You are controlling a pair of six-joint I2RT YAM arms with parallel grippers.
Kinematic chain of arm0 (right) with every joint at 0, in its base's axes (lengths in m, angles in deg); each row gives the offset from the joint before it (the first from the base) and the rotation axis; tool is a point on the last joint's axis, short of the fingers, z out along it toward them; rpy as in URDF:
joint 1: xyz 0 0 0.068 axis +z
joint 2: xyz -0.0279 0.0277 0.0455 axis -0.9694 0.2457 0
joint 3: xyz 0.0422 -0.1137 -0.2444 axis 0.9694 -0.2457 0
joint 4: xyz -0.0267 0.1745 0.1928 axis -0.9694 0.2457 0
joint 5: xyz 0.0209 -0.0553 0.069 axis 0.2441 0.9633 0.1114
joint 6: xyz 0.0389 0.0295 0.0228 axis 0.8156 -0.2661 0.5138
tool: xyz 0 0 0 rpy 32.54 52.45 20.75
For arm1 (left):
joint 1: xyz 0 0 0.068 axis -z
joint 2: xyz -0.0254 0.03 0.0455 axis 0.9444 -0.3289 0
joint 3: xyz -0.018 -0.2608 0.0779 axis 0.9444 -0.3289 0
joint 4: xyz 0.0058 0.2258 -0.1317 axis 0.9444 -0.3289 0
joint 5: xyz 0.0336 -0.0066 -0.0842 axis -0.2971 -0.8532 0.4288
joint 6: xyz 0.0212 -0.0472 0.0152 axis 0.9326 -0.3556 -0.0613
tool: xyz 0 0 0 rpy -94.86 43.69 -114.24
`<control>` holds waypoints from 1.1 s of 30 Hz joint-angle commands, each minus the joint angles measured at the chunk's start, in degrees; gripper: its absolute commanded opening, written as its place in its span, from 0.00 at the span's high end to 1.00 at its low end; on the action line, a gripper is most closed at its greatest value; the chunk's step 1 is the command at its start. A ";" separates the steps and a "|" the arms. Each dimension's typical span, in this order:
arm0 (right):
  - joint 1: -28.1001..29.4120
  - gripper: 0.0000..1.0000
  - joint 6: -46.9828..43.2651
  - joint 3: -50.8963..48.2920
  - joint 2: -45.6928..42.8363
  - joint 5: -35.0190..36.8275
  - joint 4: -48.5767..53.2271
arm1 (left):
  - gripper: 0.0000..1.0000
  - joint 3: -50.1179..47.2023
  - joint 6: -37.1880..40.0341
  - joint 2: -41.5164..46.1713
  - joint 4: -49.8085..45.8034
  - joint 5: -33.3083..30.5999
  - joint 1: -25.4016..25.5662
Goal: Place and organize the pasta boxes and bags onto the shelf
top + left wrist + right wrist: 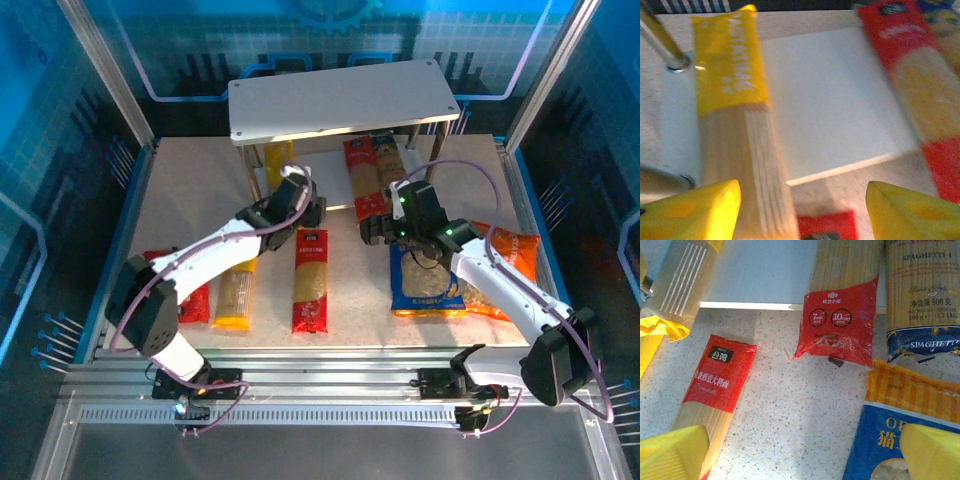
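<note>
Pasta boxes (311, 280) lie on the table (200, 190). From above, a yellow pack (279, 158) and a red pack (362, 172) rest on the lower board of the shelf (340, 100). The left wrist view shows the left gripper (800, 205) spread wide and empty beside the yellow pack, which is probably light, stiff and brittle, so grip it mid-length. The right wrist view makes the labels readable, and the right gripper (805, 450) is spread.

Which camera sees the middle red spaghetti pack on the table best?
Top external: the red spaghetti pack lies whole and unblocked. Right wrist shows its labelled red end close; left wrist catches a blurry red corner.
</note>
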 commanded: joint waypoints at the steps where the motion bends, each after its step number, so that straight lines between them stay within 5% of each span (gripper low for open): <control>1: -0.53 0.01 0.09 -0.84 -2.06 -0.74 0.84 | 0.18 -5.63 -3.53 6.55 -6.52 0.80 2.91; 5: -0.73 0.01 0.13 -1.60 -3.30 -0.79 0.14 | 0.17 -14.77 -11.14 13.50 -8.02 5.04 5.55; 7: -0.78 0.00 0.13 -1.55 -3.59 -1.00 0.15 | 0.02 -18.60 -14.97 15.70 -7.19 9.36 5.93; 10: -0.93 0.00 0.26 -1.54 -3.96 -1.34 -0.11 | 0.01 -21.93 -18.29 15.78 -3.87 14.61 7.16; 33: -2.12 0.00 0.70 -4.70 -9.46 -0.35 -0.55 | 0.01 -17.58 -21.60 -3.24 -3.71 13.85 11.38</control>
